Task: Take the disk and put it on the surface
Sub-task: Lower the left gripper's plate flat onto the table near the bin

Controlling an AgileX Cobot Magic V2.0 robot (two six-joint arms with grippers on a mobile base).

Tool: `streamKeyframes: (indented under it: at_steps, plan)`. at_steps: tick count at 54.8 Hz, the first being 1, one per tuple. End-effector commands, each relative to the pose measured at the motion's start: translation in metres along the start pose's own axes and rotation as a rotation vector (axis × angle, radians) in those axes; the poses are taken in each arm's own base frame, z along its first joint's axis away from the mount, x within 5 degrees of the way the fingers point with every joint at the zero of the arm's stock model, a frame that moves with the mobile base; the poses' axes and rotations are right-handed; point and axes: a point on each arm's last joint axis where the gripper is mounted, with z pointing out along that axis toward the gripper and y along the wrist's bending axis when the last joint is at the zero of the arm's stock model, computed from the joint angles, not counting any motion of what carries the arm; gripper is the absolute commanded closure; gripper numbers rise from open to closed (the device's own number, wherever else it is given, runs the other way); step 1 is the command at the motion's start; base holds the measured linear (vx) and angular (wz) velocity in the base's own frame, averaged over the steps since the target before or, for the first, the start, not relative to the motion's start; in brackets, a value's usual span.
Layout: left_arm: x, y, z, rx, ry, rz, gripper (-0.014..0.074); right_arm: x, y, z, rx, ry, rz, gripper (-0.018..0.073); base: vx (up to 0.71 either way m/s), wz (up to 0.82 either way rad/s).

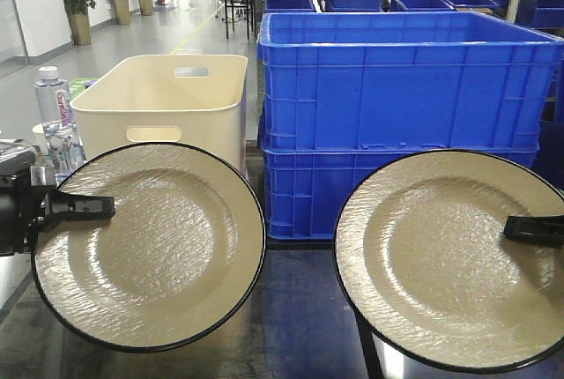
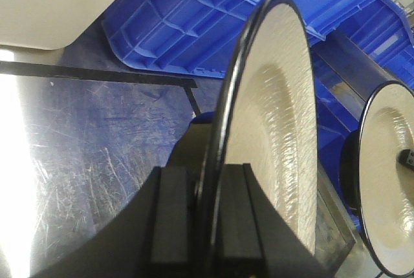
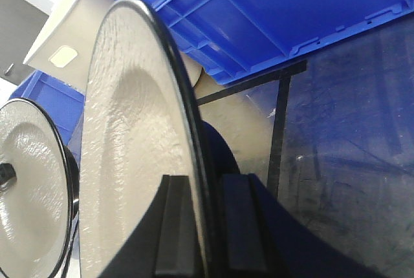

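Two disks are in play, both cream plates with a thin black rim, each held upright on edge over the near part of the tabletop, in front of the blue crates that line its far edge. The left end effector pinches the left disk at its outer rim, one finger on the face and one behind. The left wrist view shows the rim clamped between the two black pads. The right end effector grips the right disk at its outer rim in the same way. I cannot tell whether either lower edge touches the steel.

The disks look rigid and glazed, so they are probably smooth under the pads and likely to chip or crack if dropped. The rim is the only part thin enough for the jaws. Held there, the whole plate hangs off one side, so it may swivel in the grip. The tabletop is hard, shiny metal crossed by a black tape line. Each disk should therefore be tipped flat and lowered gently, since a released plate could slide.
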Motion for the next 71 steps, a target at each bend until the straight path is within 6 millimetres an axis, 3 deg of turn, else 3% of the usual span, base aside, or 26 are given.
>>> streamKeyframes:
  at_steps: [1, 26, 34, 39, 50, 56, 63, 71]
  plan:
    - [-0.014, -0.032, -0.012, 0.123, -0.101, -0.01, 0.0598, -0.012, 0.025, -0.011, -0.106, -0.096, 0.01, 0.0568, 0.01, -0.03]
    - [-0.015, -0.032, -0.012, 0.12, -0.112, -0.012, 0.0598, -0.019, 0.025, -0.012, -0.114, -0.171, 0.047, 0.0568, 0.0, 0.0]
    - [-0.016, -0.024, -0.008, 0.075, -0.121, -0.023, 0.0598, -0.023, 0.025, -0.013, -0.121, -0.216, 0.072, 0.0568, 0.0, 0.0]
    - [-0.007, -0.016, 0.01, 0.06, -0.044, -0.067, 0.0598, -0.024, 0.024, -0.013, -0.109, -0.227, 0.072, 0.0568, 0.0, 0.0]
    - [0.02, 0.004, 0.074, 0.05, 0.1, -0.148, 0.0594, -0.024, 0.024, -0.013, -0.109, -0.229, 0.073, 0.0568, 0.0, 0.0]
    - [0.032, 0.01, 0.095, 0.049, 0.144, -0.127, 0.0568, -0.024, 0.024, -0.013, -0.109, -0.229, 0.073, 0.0568, 0.0, 0.0]
    - [0.039, 0.008, 0.105, 0.049, 0.163, -0.061, 0.0478, -0.024, 0.024, -0.013, -0.109, -0.229, 0.073, 0.0568, 0.0, 0.0]
    - [0.043, 0.005, 0.11, 0.037, 0.171, -0.001, 0.0287, -0.024, 0.024, -0.013, -0.111, -0.226, 0.073, 0.0568, 0.0, 0.0]
